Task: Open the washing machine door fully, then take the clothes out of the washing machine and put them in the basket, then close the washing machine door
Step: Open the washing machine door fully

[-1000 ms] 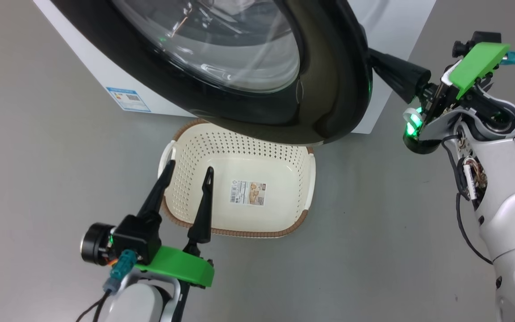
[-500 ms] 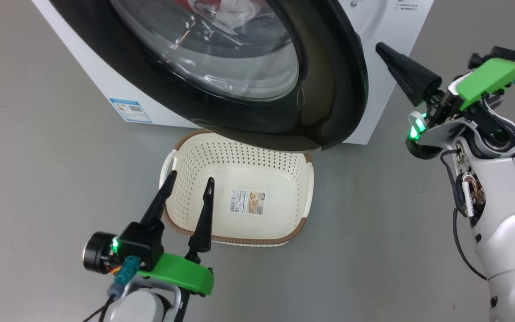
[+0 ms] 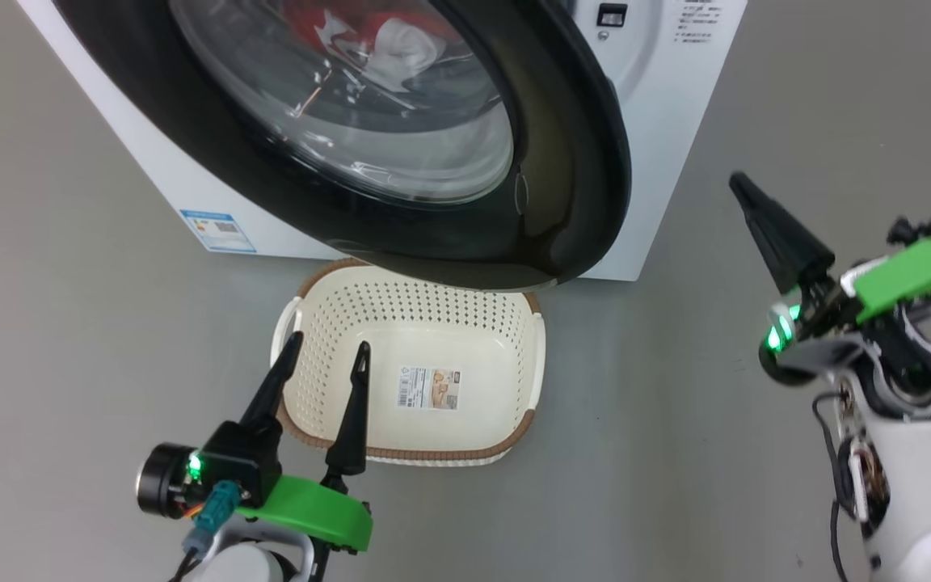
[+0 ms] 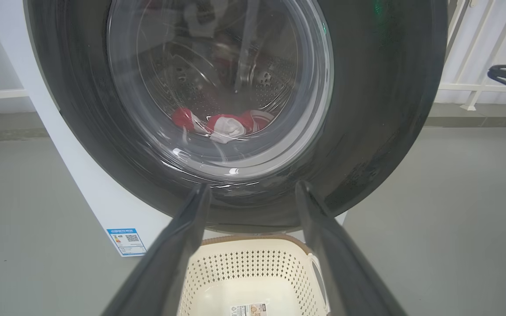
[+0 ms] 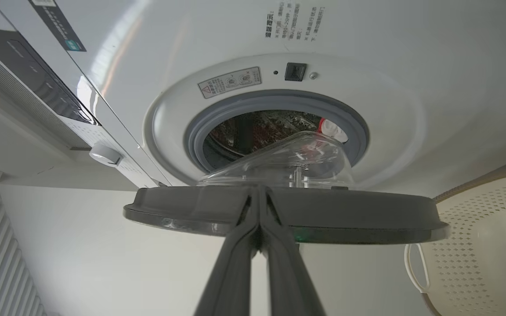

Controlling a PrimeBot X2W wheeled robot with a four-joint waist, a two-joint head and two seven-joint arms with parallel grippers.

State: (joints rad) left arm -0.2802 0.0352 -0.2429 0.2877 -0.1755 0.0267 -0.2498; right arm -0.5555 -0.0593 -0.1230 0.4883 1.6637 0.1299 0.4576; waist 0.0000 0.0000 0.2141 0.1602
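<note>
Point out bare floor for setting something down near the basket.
Free: floor left of the basket, before the washing machine; floor between basket and right pincer. Crowded: the washing machine door overhangs the basket's far rim; left pincer hovers at its near-left corner.

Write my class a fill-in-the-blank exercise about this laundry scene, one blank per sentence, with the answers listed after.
1. The clothes lie in the washing machine's perforated steel ____.
2. The basket holds no clothes, just a paper ____ on its bottom.
3. The right gripper is shut, while the left gripper is ____.
4. The washing machine door has a glossy ____ rim around clear glass.
Answers: drum; label; open; black.
</note>
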